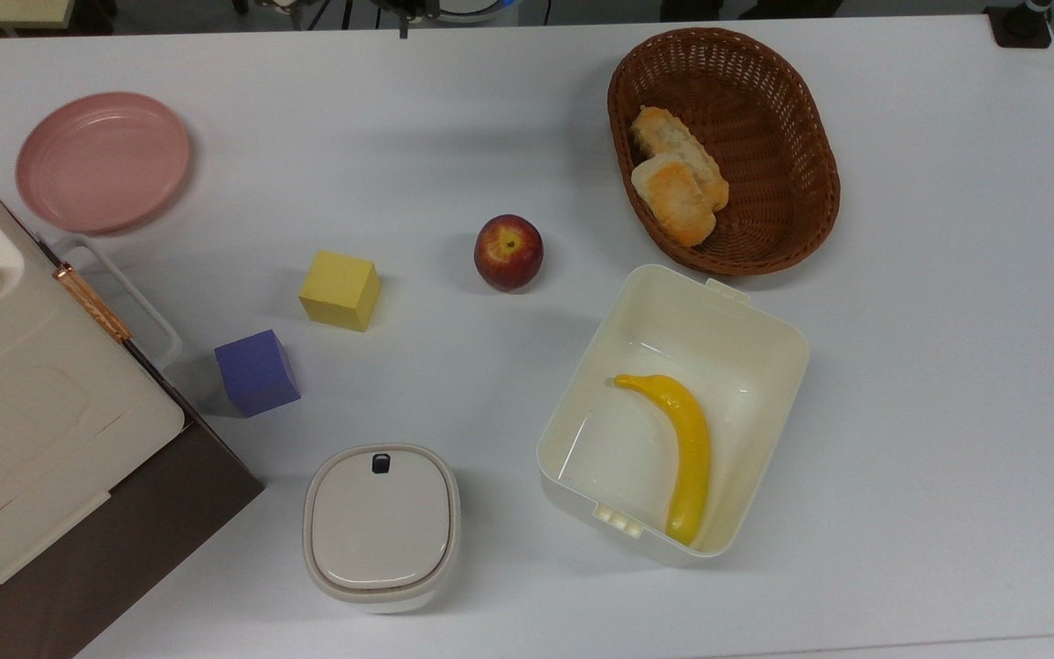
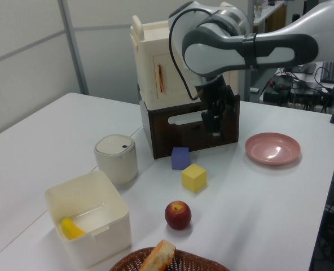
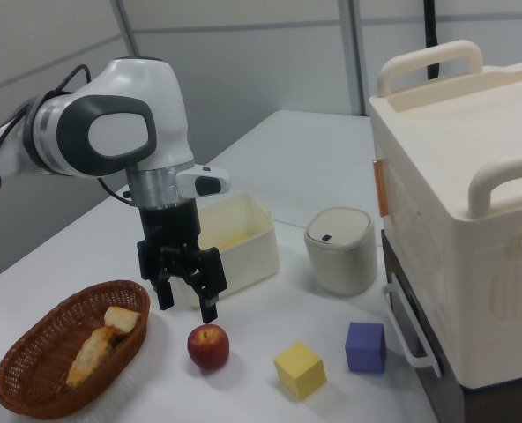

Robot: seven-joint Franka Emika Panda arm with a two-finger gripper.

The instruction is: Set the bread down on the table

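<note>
One white table [image 1: 948, 384] carries everything. At nine o'clock in the top view stands a cream cabinet [image 1: 24, 403] on a brown base. A cream open box [image 1: 747, 320] at five o'clock holds a banana [image 1: 687, 448]. The brown wicker basket [image 1: 801, 174] at one o'clock holds the bread [image 1: 673, 197], which lies against a longer loaf [image 1: 664, 133]. A pink plate [image 1: 102, 160] sits at ten o'clock and a lidded canister [image 1: 381, 526] at seven. The gripper [image 3: 187, 303] hangs above the table with its fingers [image 3: 209, 304] spread apart and nothing between them. Near the centre lie a yellow cube [image 1: 339, 290], a purple cube [image 1: 257, 372] and an apple [image 1: 509, 252].
</note>
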